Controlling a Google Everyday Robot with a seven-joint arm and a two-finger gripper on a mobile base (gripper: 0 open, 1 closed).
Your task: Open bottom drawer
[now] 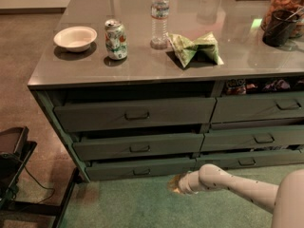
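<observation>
Two alike thin fronts lie low in frame, so the neighbouring thin front (275,157) could be pulled instead of the wide, shallow grey-green bottom drawer (118,169) at lower centre, since the white rounded tool (176,185), its state not discernible, is held near their junction.

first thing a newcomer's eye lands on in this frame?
The white arm at lower right, its end effector low over the green floor, just in front of the bottom drawer. Then the grey countertop above, carrying a white bowl, green can, water bottle and crumpled green bag.
</observation>
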